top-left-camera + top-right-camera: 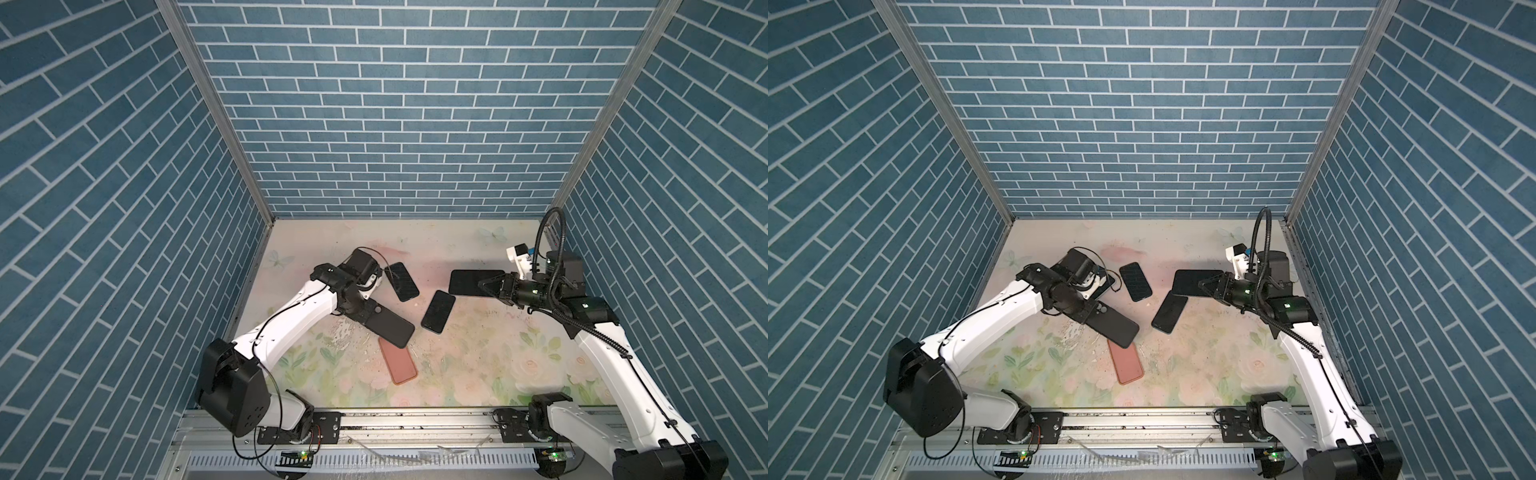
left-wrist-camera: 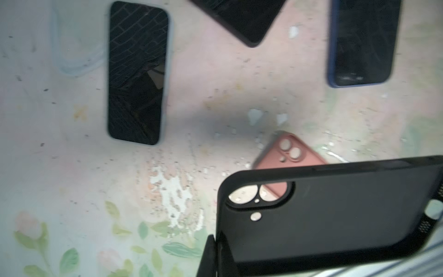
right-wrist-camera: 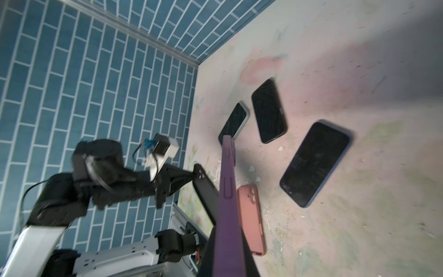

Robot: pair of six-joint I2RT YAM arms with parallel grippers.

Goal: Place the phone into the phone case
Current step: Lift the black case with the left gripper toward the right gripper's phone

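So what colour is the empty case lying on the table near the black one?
The empty case is dusty pink, clearest in the right wrist view.

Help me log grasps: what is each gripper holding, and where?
Left gripper: black matte phone case, camera-cutout end. Right gripper: purple flat phone, end opposite its camera bump.

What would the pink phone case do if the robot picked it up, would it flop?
The pink phone case looks empty: the table seems to show through its camera holes, so it is probably light and a bit bendy. It lies flat, so it should slide, not roll, when pushed. Its matte skin probably isn't slippery.
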